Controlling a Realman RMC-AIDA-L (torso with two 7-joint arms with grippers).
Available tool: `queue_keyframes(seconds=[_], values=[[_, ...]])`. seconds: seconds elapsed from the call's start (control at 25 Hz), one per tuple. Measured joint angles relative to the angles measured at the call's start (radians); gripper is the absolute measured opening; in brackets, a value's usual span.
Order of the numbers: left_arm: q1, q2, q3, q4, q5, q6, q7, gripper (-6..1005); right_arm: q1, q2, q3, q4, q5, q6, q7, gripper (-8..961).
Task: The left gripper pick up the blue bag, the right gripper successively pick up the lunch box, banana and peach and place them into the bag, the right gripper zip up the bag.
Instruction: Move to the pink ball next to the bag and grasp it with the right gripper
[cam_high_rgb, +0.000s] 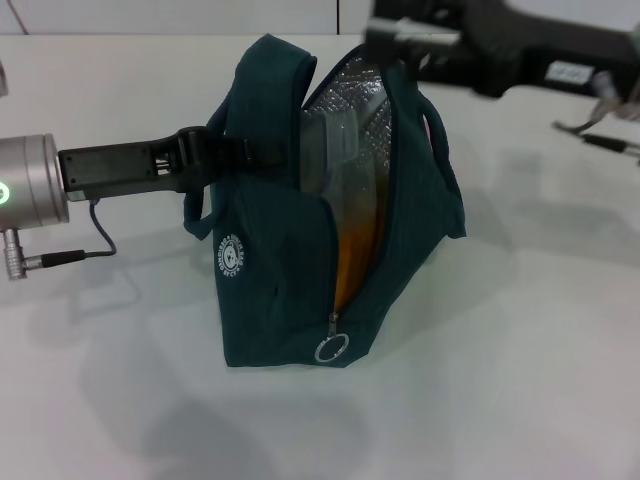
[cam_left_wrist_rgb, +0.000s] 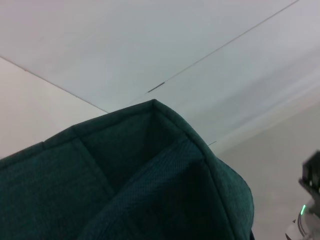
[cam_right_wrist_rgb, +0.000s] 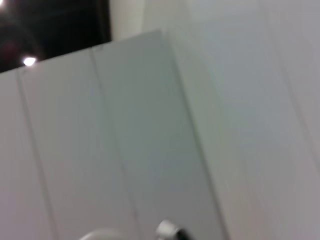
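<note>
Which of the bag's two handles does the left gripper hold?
The left gripper holds the handle on the blue bag's logo side; the other handle hangs free.

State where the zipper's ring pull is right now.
In the head view, the ring pull hangs at the near bottom end of the blue bag, just above the table.

You see the blue bag (cam_high_rgb: 275, 250) upright mid-table, unzipped, silver lining showing; inside it, the lunch box (cam_high_rgb: 335, 140) stands above the banana (cam_high_rgb: 358, 245).
</note>
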Motion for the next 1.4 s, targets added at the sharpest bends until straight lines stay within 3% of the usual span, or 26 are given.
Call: queue_keyframes(seconds=[0.12, 0.32, 0.4, 0.8, 1.04, 1.4], values=[[0.0, 0.0, 0.0, 0.0, 0.0, 0.0, 0.0, 37, -0.013, -0.012, 0.061, 0.009, -0.005, 0.021, 0.005, 737], [0.001, 0.0, 0.0, 0.0, 0.001, 0.0, 0.0, 36, -0.025, -0.06, 0.077, 0.047, -0.053, 0.147, -0.019, 738], [0.002, 0.0, 0.0, 0.0, 0.001, 0.0, 0.001, 36, -0.031, -0.061, 0.078, 0.048, -0.07, 0.169, -0.041, 738], [0.011, -0.001, 0.0, 0.0, -0.005, 0.003, 0.002, 36, -0.053, -0.044, 0.071, 0.07, -0.183, 0.423, -0.15, 738], [0.011, -0.001, 0.0, 0.0, -0.006, 0.003, 0.003, 36, -0.048, 0.0, 0.069, 0.086, -0.249, 0.571, -0.203, 848], [0.008, -0.003, 0.0, 0.0, -0.007, 0.0, 0.003, 36, 0.021, 0.009, 0.049, 0.213, -0.246, 0.613, -0.254, 844]])
